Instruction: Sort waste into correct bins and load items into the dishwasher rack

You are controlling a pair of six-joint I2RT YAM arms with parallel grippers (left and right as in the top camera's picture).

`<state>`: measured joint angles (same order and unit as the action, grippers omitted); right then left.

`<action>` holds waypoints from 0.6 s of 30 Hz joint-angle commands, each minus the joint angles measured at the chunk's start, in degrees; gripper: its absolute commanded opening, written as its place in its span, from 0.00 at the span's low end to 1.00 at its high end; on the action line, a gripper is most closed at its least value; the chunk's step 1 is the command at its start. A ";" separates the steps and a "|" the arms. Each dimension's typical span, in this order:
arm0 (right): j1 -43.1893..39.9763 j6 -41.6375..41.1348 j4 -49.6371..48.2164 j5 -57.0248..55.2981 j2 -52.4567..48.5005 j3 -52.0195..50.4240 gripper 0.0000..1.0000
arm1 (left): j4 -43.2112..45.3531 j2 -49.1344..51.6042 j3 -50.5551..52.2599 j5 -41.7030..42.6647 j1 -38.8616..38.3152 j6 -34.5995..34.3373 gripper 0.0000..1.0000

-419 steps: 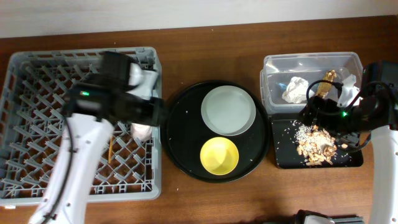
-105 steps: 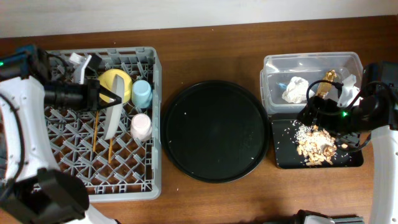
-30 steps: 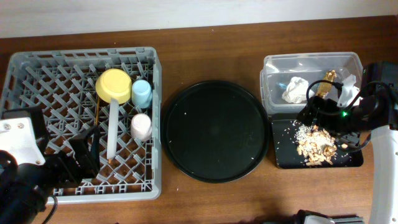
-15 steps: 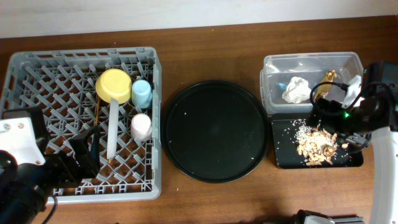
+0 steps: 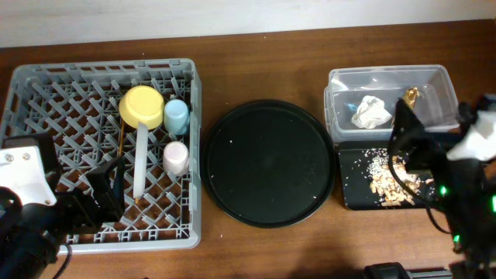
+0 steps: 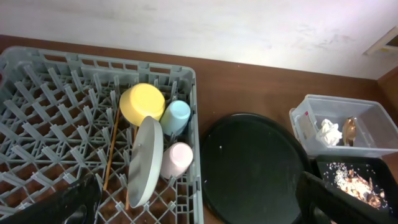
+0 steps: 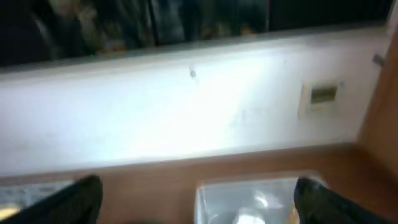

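Note:
The grey dishwasher rack (image 5: 31,101) at the left holds the yellow bowl (image 5: 142,106), blue cup (image 5: 177,116), pink cup (image 5: 175,157), the pale plate on edge (image 5: 140,163) and brown chopsticks (image 5: 122,139). The left wrist view shows the same bowl (image 6: 142,102), plate (image 6: 146,162) and cups. The clear tub (image 5: 387,77) holds white tissue (image 5: 370,112) and a gold wrapper (image 5: 410,96). The black tray (image 5: 355,198) holds food scraps (image 5: 384,182). My left gripper (image 5: 105,194) (image 6: 199,211) is open and empty over the rack's front edge. My right gripper (image 5: 411,143) (image 7: 202,205) is open and empty, raised above the bins.
A large round black tray (image 5: 269,163) lies bare between the rack and the bins, also in the left wrist view (image 6: 255,168). The right wrist view is blurred and shows the white wall and the clear tub's edge (image 7: 261,193).
My right arm has lifted off the black tray and turned toward the wall. My left arm has moved and risen, and the yellow bowl and pale plate have gone from the round black tray into the rack.

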<state>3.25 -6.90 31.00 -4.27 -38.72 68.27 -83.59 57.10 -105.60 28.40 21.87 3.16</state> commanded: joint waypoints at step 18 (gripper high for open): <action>0.50 2.01 -33.99 2.29 38.53 -62.23 0.99 | -0.07 0.13 0.15 -0.39 -0.02 -0.59 0.99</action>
<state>3.46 -5.39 -2.48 -3.38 -0.80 9.08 -83.74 57.21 -105.54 28.40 21.87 3.16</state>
